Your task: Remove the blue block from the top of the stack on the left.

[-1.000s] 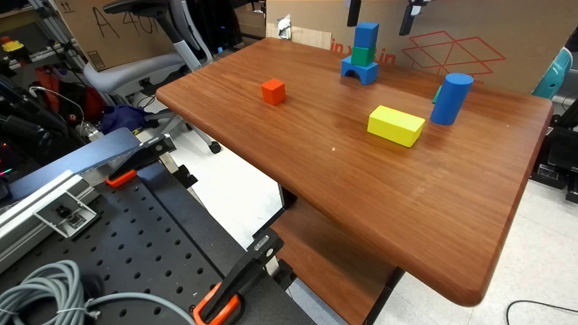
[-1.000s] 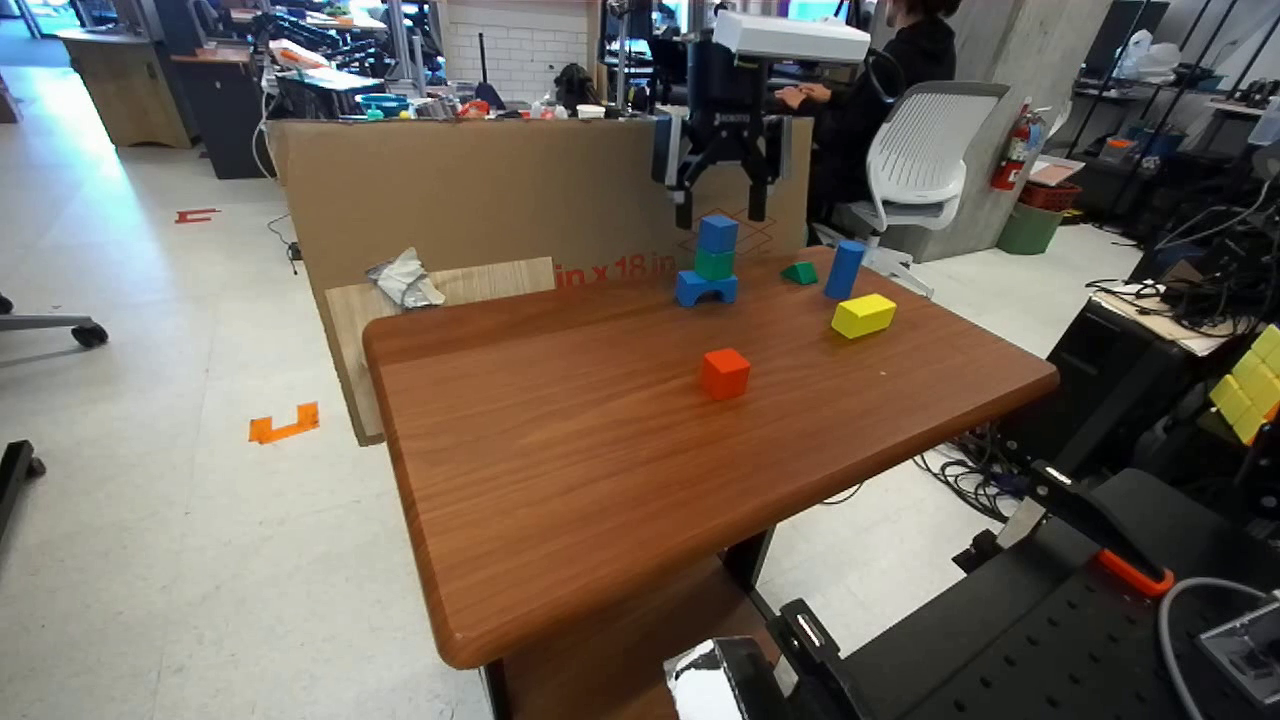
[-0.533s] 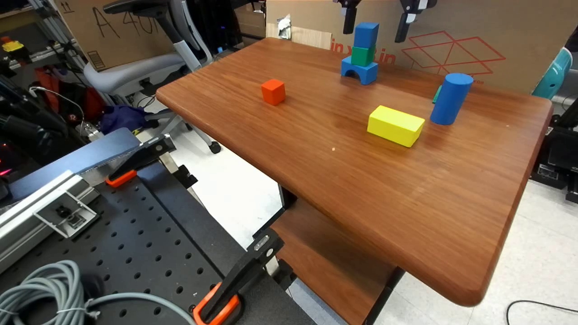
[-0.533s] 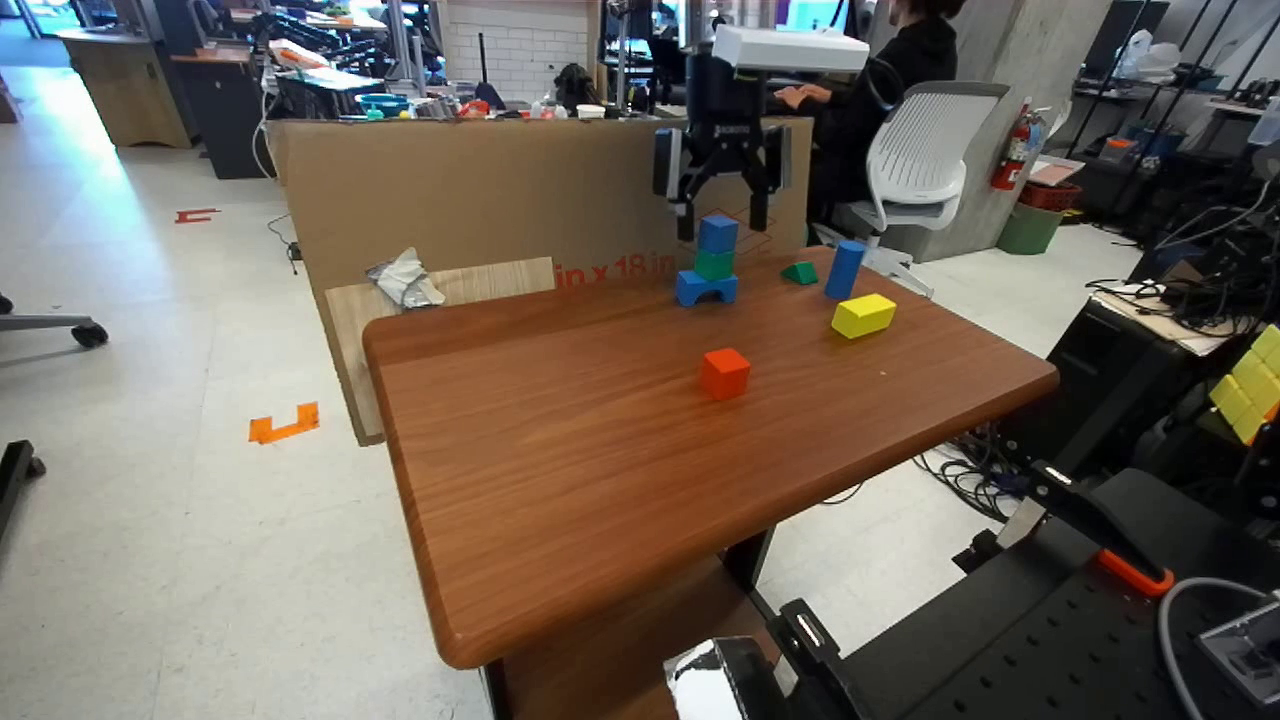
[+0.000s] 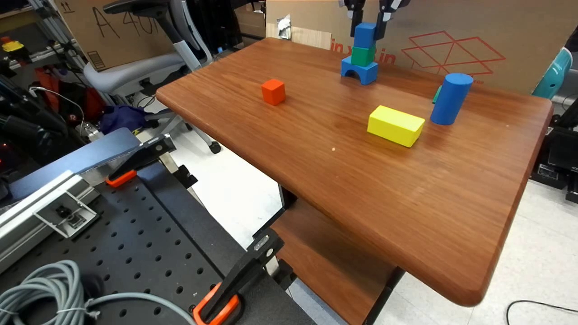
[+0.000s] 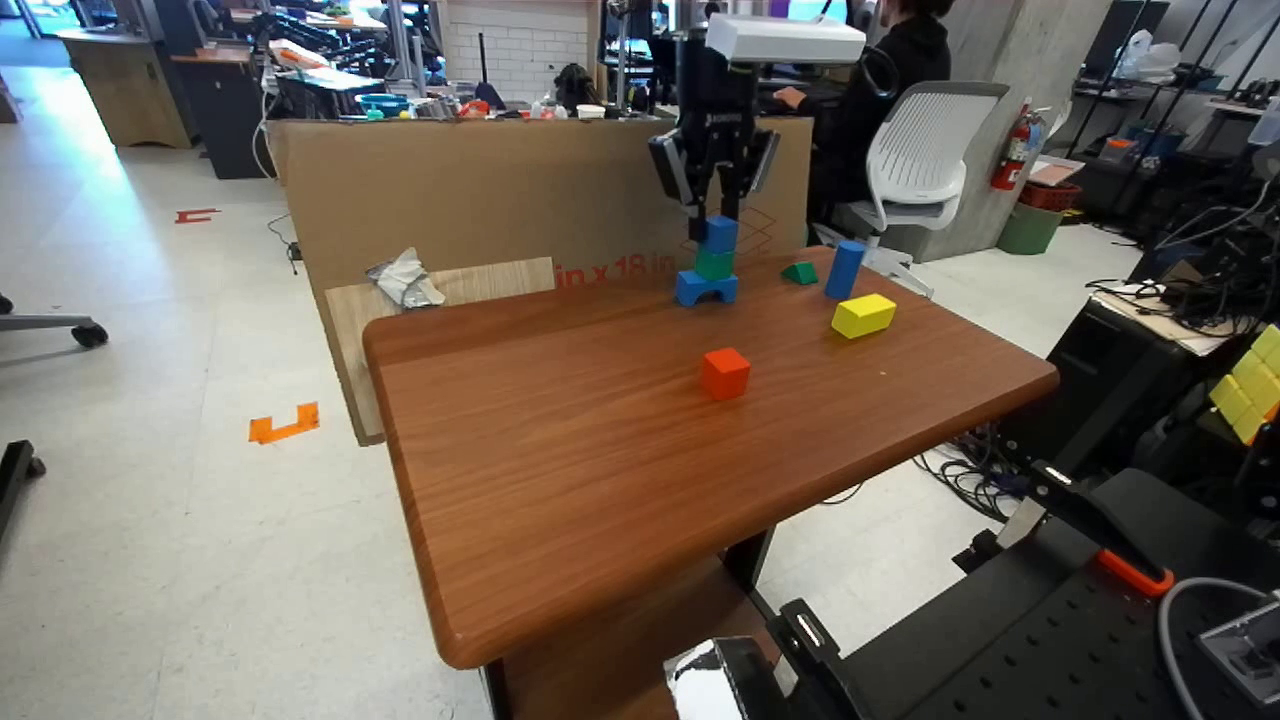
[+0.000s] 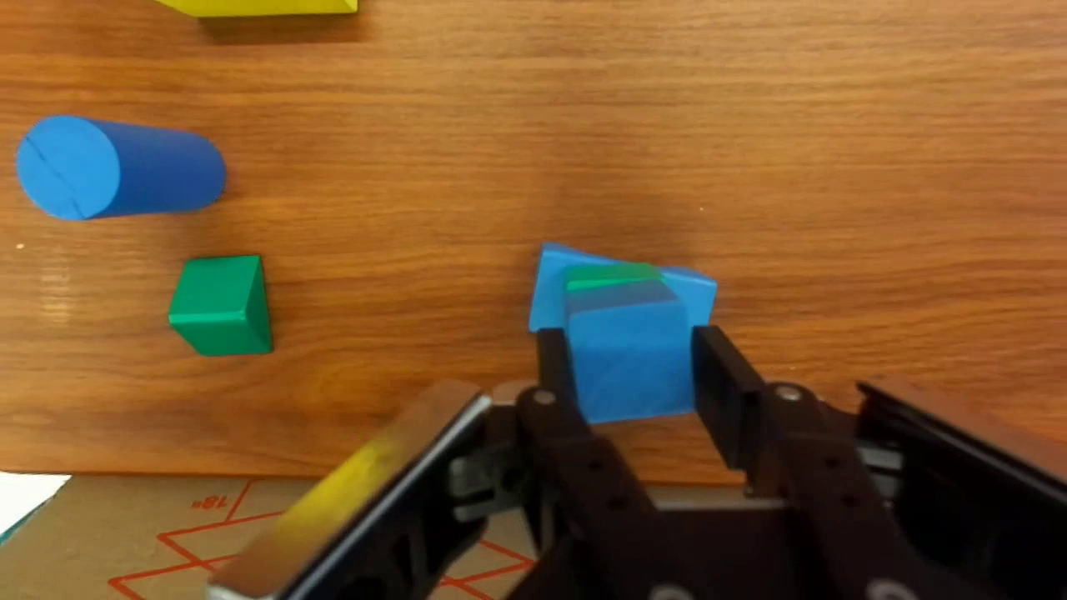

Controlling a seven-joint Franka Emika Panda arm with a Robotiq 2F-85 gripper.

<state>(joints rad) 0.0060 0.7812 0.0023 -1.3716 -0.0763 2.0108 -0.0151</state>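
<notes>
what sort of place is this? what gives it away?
Probably a robotics lab or workshop: a robot gripper, a black perforated board with orange-handled clamps at its edge, and a fire extinguisher in the background.

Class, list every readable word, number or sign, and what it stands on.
"A 40", rest unclear: handwritten, cardboard box.
Up arrows: same box.
"in x 18 in": red print, cardboard panel.
"18", wrist view: red, same panel.
Fire extinguisher and black equipment labels: too small to read.
</notes>
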